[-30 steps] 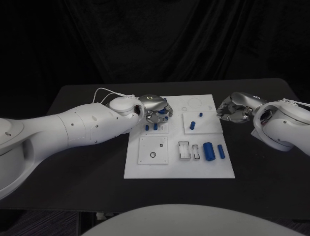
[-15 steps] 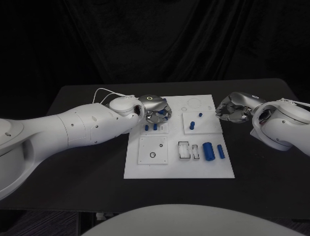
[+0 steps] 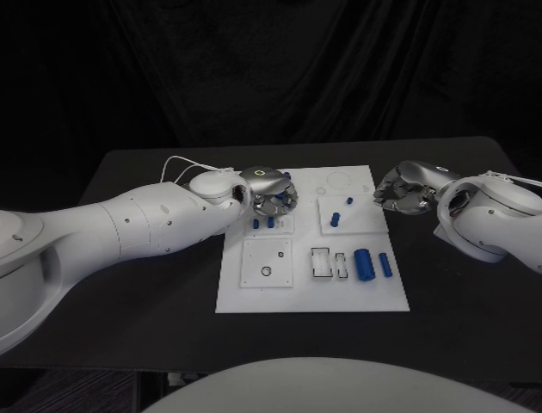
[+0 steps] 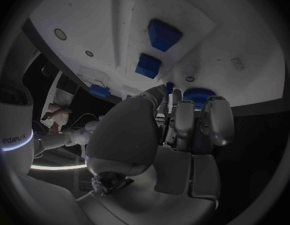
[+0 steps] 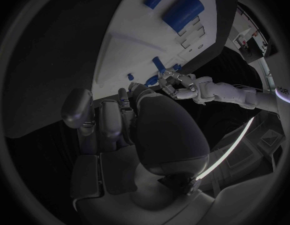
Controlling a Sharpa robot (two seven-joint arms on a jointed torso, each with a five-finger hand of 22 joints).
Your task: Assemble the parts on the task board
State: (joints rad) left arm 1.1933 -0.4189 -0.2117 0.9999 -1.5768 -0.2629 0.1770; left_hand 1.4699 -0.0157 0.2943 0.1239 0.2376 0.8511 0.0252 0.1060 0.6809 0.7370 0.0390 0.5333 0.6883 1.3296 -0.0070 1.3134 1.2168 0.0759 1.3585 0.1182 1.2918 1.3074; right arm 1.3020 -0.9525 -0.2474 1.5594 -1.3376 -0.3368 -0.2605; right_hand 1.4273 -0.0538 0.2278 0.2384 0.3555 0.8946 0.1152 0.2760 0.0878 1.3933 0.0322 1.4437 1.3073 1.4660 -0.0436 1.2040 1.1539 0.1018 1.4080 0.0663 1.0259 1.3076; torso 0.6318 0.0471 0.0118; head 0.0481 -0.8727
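Note:
The white task board (image 3: 271, 288) lies mid-table. My left hand (image 3: 268, 193) hovers over its far left corner, fingers curled around a small round blue part (image 4: 198, 95) at the fingertips (image 4: 215, 116). Just below the hand two short blue pegs (image 3: 265, 222) stand in the board, seen as blue blocks (image 4: 162, 34) in the left wrist view. My right hand (image 3: 402, 190) hangs beside the board's far right edge, fingers (image 5: 110, 116) curled in with nothing visible in them. A blue piece (image 3: 337, 218) and a tiny one (image 3: 350, 200) sit near it.
A thick blue cylinder (image 3: 364, 264) and a thin blue rod (image 3: 386, 265) lie on the board's near right part, beside two rectangular slots (image 3: 330, 262). A plate with a ring hole (image 3: 267, 261) is at the near left. Black table (image 3: 470, 292) surrounds the board.
My right hand has barely moved. The left hand stays over the far left corner, almost still.

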